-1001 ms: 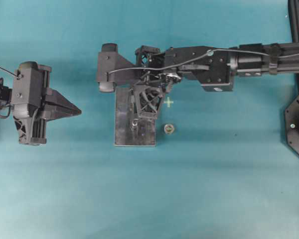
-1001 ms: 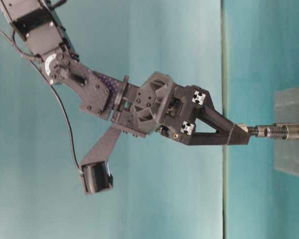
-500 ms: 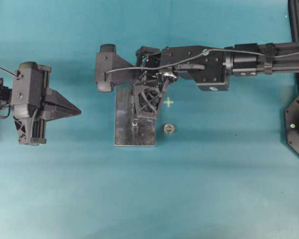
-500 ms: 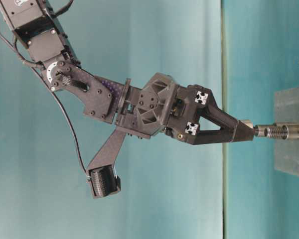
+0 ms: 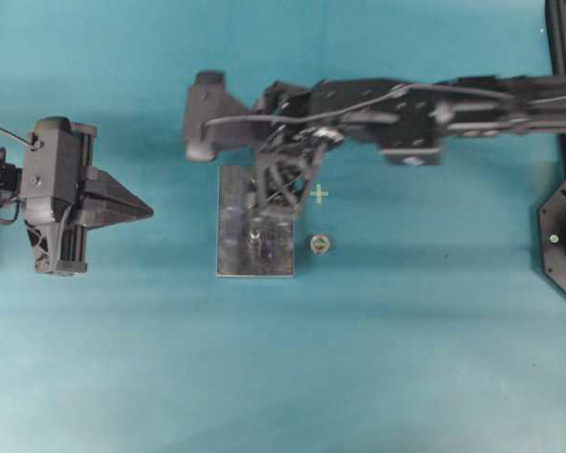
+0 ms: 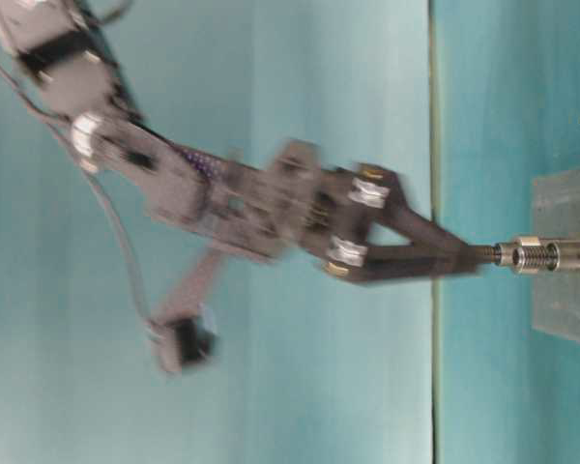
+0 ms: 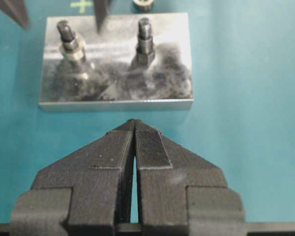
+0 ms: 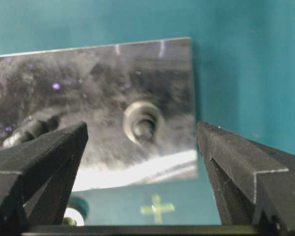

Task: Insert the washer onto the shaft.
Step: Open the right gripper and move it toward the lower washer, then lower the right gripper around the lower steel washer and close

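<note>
A silver washer (image 6: 527,254) sits around the threaded shaft (image 6: 551,256) that stands on the metal block (image 5: 231,247). From the left wrist view the washer (image 7: 72,47) rings the left shaft (image 7: 65,30), partway down it. My right gripper (image 8: 142,130) hangs open just above this shaft, one finger to each side, and the washer (image 8: 142,120) lies below the gap. Seen from overhead, the right gripper (image 5: 272,198) is blurred and covers that shaft. My left gripper (image 5: 151,211) rests shut and empty to the left of the block, tips (image 7: 134,121) together.
A second shaft (image 7: 145,42) with a nut at its foot stands on the same block (image 7: 118,91). A small loose nut (image 5: 321,243) lies on the teal cloth right of the block, near a yellow cross mark (image 5: 318,193). Dark equipment lines the right edge.
The right gripper opened and let go of the washer, which slid from the fingertips down onto the shaft. The right arm is now blurred with motion. The left arm stayed still.
</note>
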### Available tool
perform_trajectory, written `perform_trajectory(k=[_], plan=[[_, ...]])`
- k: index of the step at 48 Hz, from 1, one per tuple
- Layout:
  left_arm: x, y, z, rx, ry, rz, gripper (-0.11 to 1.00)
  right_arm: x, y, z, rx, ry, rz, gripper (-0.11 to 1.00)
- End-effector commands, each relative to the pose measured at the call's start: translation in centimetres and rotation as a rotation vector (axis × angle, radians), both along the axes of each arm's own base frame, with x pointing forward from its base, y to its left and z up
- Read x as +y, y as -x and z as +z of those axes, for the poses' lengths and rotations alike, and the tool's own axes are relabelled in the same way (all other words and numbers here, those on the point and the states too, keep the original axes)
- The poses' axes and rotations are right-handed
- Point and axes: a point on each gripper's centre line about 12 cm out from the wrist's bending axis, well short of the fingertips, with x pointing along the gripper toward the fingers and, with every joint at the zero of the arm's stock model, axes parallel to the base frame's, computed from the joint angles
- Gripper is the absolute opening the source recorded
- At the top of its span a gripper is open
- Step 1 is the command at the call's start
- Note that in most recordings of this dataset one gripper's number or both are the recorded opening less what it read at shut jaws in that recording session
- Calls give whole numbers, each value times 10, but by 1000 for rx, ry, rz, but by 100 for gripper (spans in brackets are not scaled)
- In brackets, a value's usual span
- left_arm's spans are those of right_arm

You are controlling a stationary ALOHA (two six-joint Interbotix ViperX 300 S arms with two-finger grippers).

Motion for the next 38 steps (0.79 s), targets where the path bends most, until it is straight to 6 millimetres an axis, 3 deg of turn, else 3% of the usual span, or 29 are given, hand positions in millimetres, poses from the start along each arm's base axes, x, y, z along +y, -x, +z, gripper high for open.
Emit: perform_trajectory(k=[1, 9, 18, 28, 38], plan=[[0, -1, 5, -21, -2, -1, 0, 3, 12, 29, -60, 5, -8, 93], [0, -1, 5, -23, -2, -1, 0, 13, 42, 33, -66, 5, 6, 92], [0, -1, 5, -20, 0, 0, 0, 30, 69, 18, -59, -2, 36, 93], [0, -2, 5, -20, -2, -1, 0, 53, 80, -4, -83, -18, 79, 93], [0, -2, 6, -21, 0, 0, 0, 61, 83, -30, -81, -44, 76, 92]])
